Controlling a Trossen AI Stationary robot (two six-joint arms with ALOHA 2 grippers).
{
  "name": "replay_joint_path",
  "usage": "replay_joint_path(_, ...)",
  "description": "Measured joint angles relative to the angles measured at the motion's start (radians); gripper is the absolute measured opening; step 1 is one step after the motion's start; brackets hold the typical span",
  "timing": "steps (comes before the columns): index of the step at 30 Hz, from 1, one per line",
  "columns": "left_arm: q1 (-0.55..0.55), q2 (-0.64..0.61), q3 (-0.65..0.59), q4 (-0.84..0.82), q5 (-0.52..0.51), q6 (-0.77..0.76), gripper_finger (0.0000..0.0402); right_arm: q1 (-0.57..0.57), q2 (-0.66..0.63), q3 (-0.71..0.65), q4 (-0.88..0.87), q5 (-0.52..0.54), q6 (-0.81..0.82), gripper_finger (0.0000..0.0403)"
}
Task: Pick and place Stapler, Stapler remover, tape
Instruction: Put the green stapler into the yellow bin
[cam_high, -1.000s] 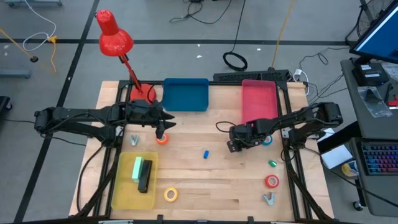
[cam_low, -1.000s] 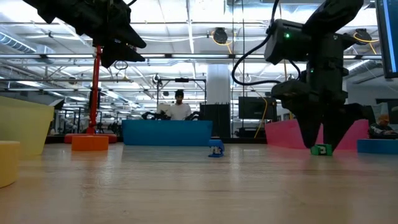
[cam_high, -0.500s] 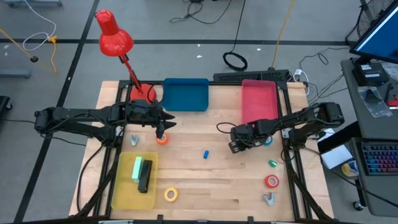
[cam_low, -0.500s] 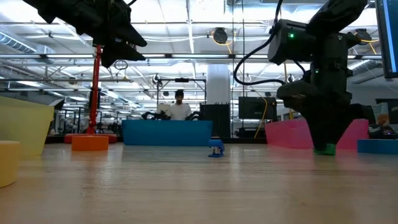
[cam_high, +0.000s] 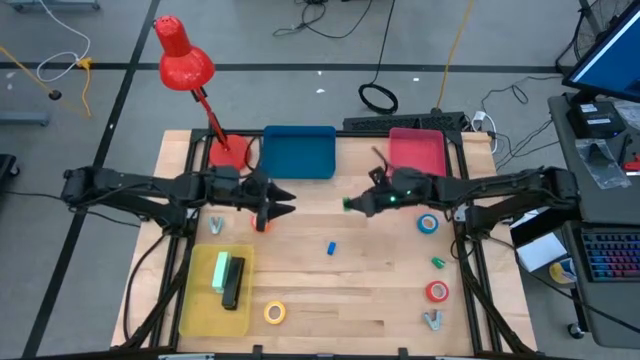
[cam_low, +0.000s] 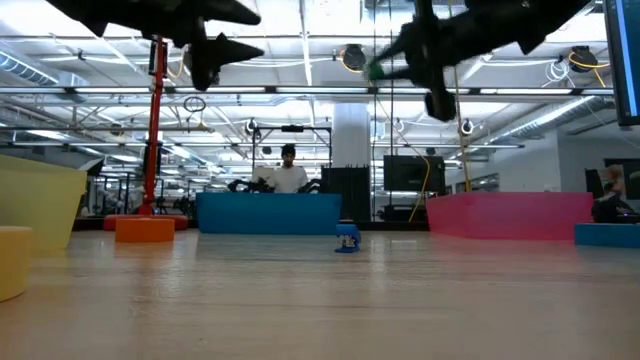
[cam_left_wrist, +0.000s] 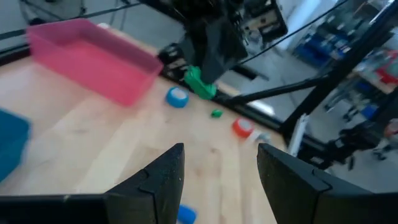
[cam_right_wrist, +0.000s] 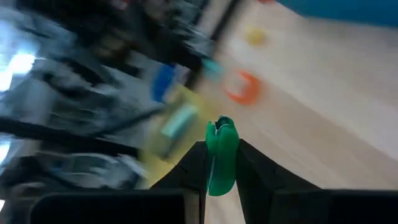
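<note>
High view: right end effector (cam_high: 350, 204) is above mid-worktop (cam_high: 380, 290), clenched on a small green piece (cam_high: 347, 204). Left end effector (cam_high: 285, 203) hovers near the orange tape (cam_high: 261, 224). Stapler (cam_high: 234, 282) lies in the yellow tray (cam_high: 200, 310); yellow tape (cam_high: 274, 313), red tape (cam_high: 437, 292) and blue tape (cam_high: 428, 224) sit on the wood.

Low view: both arms are well clear of the surface.

Left wrist view: left fingers (cam_left_wrist: 163, 177) are spread, gripping nothing.

Right wrist view: green piece pinched between the fingertips.

Judgement: carry step in hand; next calls for handing the piece over to the left gripper.
</note>
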Motion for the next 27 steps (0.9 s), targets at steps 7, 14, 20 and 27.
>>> replay_joint_path(7,-0.031,0.142,0.0,0.219,0.029,-0.105,0.0202,-0.003,0.084,0.002,0.209,-0.034,-0.053,0.0047)
replay_joint_path(14,-0.038,0.26,-0.001,0.399,0.047,-0.218,0.0202,-0.003,0.165,0.026,0.315,-0.08,-0.112,0.0047)
replay_joint_path(20,-0.051,0.309,0.009,0.438,0.014,-0.26,0.0202,-0.003,0.201,0.078,0.313,-0.106,-0.167,0.0047)
replay_joint_path(27,-0.055,0.321,0.055,0.417,-0.02,-0.226,0.0202,-0.004,0.251,0.125,0.313,-0.16,-0.184,0.0047)
